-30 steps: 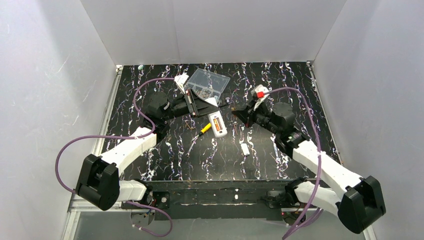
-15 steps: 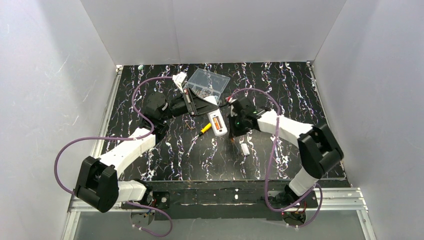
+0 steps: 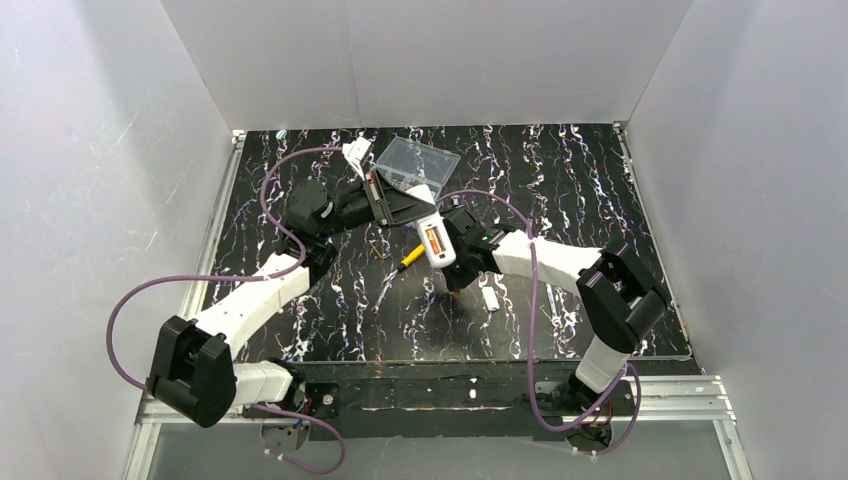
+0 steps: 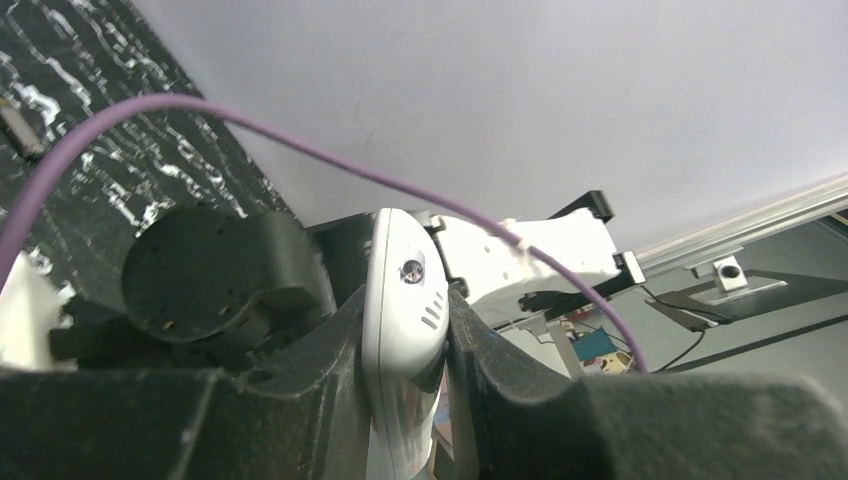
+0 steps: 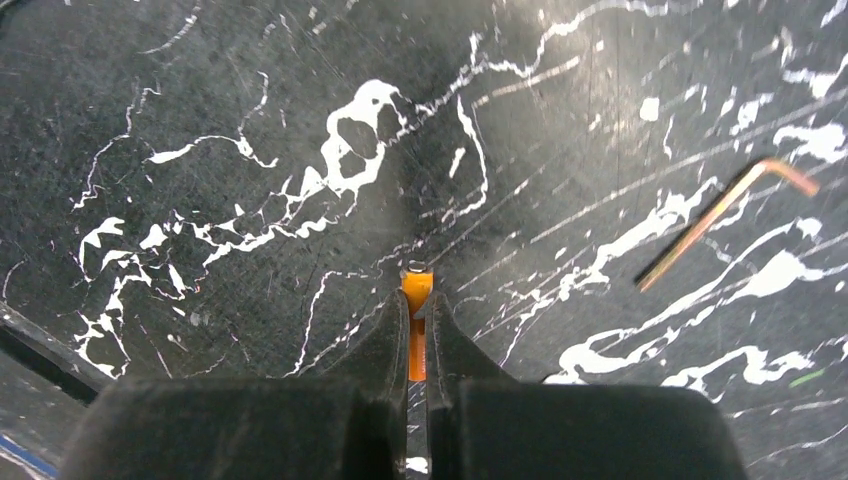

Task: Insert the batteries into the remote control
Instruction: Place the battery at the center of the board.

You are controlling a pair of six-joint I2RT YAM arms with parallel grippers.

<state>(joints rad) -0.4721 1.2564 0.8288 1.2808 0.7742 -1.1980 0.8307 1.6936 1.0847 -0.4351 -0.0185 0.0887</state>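
Note:
The white remote control (image 3: pixel 434 245) is held at its far end by my left gripper (image 3: pixel 424 218), back side up, with an orange battery (image 3: pixel 434 243) showing in its open compartment. In the left wrist view the remote control (image 4: pixel 405 310) is clamped between my black fingers (image 4: pixel 300 400). My right gripper (image 3: pixel 456 284) points down at the mat just right of the remote's near end. It is shut on a second slim orange battery (image 5: pixel 416 285), whose metal tip pokes past my right gripper (image 5: pixel 417 306) just above the mat.
A clear compartmented box (image 3: pixel 415 165) stands at the back behind the left gripper. A yellow-handled screwdriver (image 3: pixel 410 257) lies left of the remote. A small white plate (image 3: pixel 490 298) lies right of my right gripper. A bent hex key (image 5: pixel 720 205) lies on the mat.
The right arm has swung in from the right side to the middle and come down beside the remote with the battery. The left gripper has shifted the remote slightly towards the back.

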